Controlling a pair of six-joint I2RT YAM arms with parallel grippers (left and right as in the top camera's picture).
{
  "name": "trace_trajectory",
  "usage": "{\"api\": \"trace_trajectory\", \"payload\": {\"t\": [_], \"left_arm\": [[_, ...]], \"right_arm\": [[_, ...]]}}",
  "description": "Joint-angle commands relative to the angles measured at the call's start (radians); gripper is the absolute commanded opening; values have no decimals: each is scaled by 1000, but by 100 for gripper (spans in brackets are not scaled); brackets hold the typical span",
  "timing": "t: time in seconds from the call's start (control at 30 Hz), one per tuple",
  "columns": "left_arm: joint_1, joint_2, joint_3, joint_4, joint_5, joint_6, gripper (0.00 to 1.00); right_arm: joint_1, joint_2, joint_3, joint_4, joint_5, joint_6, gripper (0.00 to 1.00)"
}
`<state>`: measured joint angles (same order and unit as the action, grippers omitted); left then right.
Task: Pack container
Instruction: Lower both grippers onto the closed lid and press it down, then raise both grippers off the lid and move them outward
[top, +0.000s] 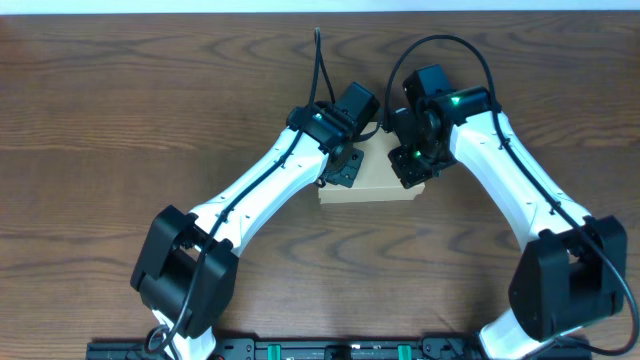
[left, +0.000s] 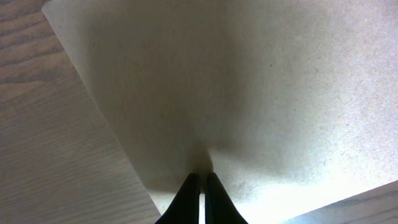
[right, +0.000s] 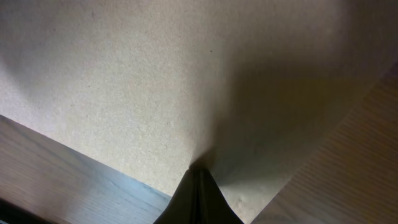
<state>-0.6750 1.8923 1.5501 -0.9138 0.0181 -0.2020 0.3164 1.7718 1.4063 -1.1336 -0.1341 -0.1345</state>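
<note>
Jaws of both arms pressed together, tips apparently touching container (top: 375, 180) top, wrists angled inward

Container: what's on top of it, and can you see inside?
The left gripper and right gripper, both shut, rest tips-down on the container's flat top. It is closed, so anything inside is hidden.

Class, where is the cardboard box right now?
Overhead, the cardboard box sits far-centre on the table; the left claw and right claw touch its top from either side.
</note>
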Motion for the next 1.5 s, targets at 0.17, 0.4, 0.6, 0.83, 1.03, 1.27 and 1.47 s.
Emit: {"api": "trace_trajectory", "payload": {"t": [0.17, 0.4, 0.6, 0.83, 1.03, 1.27, 1.47], "left_arm": [[9, 5, -69, 32, -29, 23, 6], [18, 3, -10, 32, -51, 49, 6], [79, 3, 175, 16, -98, 68, 6], [266, 3, 380, -13, -123, 147, 6], [465, 3, 437, -125, -127, 158, 6], [529, 1, 459, -156, -152, 158, 6], [508, -4, 460, -148, -152, 158, 51]], "right_arm": [[-8, 47, -25, 16, -30, 7, 1], [-8, 46, 9, 34, -31, 18, 1], [-10, 46, 146, 34, -22, 18, 1], [-74, 46, 383, 29, 36, 8, 1], [-215, 46, 438, -12, 67, -2, 1], [-317, 46, 438, -13, 119, -20, 1], [-315, 46, 438, 2, 119, -20, 14]]}}
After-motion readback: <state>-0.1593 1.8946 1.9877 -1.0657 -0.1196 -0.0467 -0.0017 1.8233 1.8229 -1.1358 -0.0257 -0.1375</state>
